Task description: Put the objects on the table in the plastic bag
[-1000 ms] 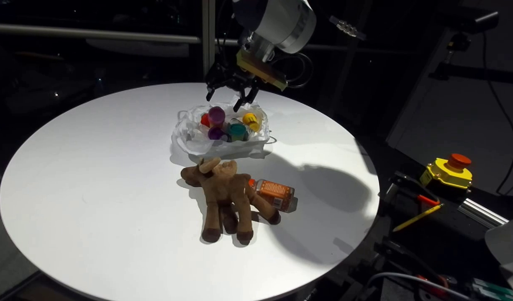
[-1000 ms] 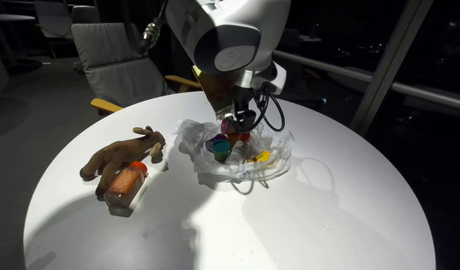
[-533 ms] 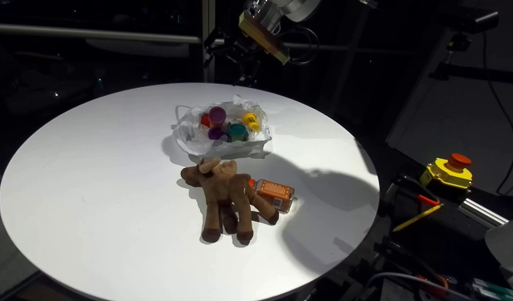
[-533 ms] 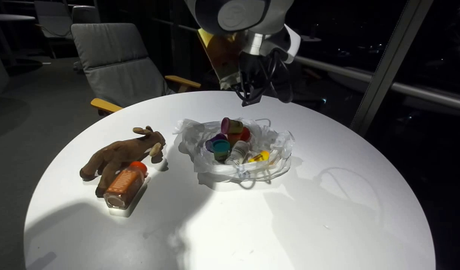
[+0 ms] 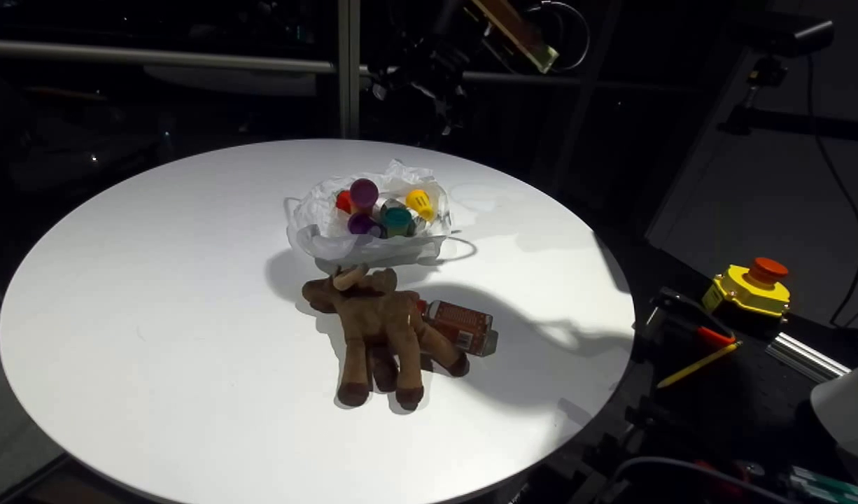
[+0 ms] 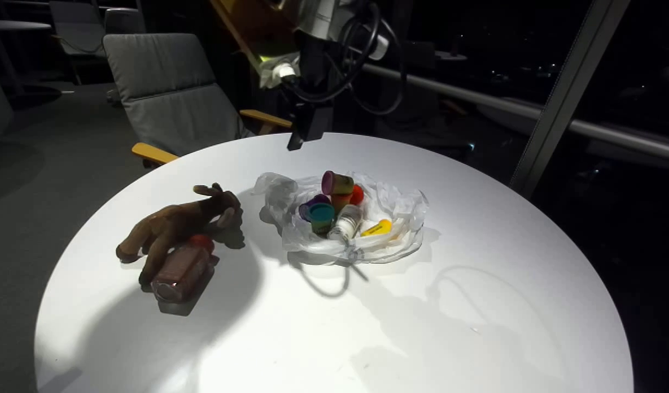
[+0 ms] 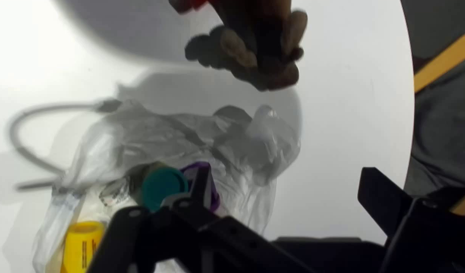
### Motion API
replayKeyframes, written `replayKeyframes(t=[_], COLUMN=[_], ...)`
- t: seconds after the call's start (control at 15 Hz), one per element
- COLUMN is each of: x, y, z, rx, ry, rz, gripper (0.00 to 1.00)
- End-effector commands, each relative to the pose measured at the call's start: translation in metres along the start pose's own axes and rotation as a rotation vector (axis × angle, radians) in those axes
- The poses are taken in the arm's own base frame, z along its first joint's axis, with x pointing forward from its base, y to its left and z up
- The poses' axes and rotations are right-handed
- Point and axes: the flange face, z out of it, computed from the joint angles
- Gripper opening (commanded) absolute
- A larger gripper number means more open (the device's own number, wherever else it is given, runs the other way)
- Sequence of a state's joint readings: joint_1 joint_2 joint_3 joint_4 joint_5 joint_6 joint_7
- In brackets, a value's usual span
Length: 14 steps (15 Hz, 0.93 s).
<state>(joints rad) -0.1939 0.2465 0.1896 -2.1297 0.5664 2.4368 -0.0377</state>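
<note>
A white plastic bag (image 5: 408, 248) lies open on the round table; it also shows in an exterior view (image 6: 312, 248) and the wrist view (image 7: 270, 140). Inside are a pink-lidded tub (image 6: 337, 184), a teal-lidded tub (image 6: 321, 215), a purple-lidded tub, a red-lidded tub, a white bottle (image 6: 346, 222) and a yellow item (image 6: 378, 227). A brown plush moose (image 5: 373, 318) lies on the table beside the bag. An orange-labelled bottle (image 6: 181, 273) with a red cap lies against the moose's legs. My gripper (image 7: 285, 180) is open and empty, high above the table near the bag.
The round white table (image 5: 191, 294) has a curved edge. A grey chair (image 6: 165, 98) stands beyond it. A yellow emergency-stop box (image 5: 751, 290) and a pencil (image 5: 700, 364) lie on a dark surface beside the table.
My gripper has risen from just above the bag, then moved sideways toward the moose's side in an exterior view. The arm's shadow now covers the orange bottle. The objects have not moved.
</note>
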Motion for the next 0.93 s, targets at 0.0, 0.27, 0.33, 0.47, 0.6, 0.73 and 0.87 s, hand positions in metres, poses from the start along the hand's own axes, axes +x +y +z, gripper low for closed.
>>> replayKeyframes(t=[0.0,0.27,0.33,0.47,0.6,0.73,0.87], x=[-0.079,-0.145,-0.16,-0.178,-0.188,-0.194,-0.198], y=[-0.001,0.01,0.016,0.031,0.042,0.048,0.047], z=[0.013,0.07,0.082,0.108,0.128,0.139,0.145], rx=[-0.094,-0.187,-0.213,-0.261,-0.293,-0.308,-0.306], ry=[-0.054,-0.102,-0.113,-0.117,-0.087,-0.033,0.029], rz=[-0.167,-0.358,-0.406,-0.501,-0.598,-0.686,-0.771], gripper=[1.0,1.0,1.0,1.0,1.0,1.0,1.0])
